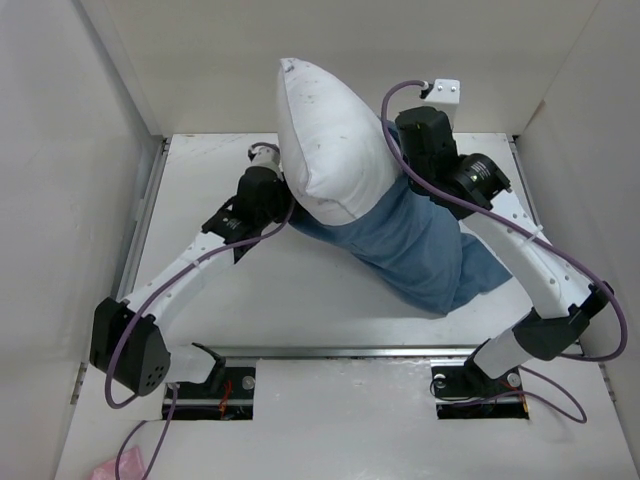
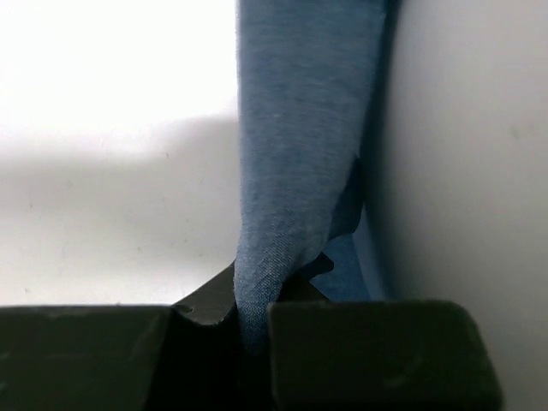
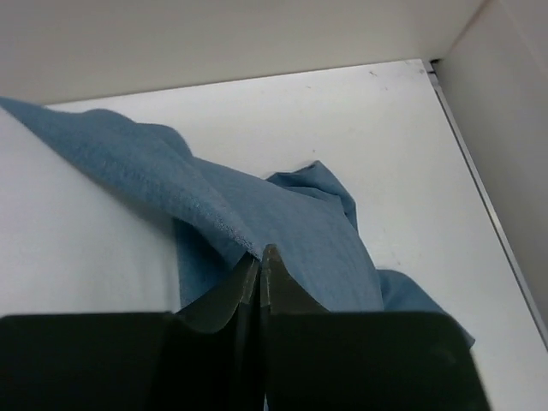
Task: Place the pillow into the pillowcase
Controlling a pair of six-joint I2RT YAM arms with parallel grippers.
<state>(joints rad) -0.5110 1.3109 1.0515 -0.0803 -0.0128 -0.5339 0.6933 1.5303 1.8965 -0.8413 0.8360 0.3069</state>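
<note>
Pillow (image 1: 330,140) plump, white, pillowcase (image 1: 425,250) blue, wrinkled, limp

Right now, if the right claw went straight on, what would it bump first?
The pillowcase: the right claw pinches that blue cloth at its tips. Beyond it, probably the table, though depth is hard to judge.

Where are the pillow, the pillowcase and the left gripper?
pillow (image 1: 325,140), top view, middle of its white face
pillowcase (image 1: 420,250), top view, blue cloth below the pillow
left gripper (image 2: 253,300), left wrist view, between its fingertips
</note>
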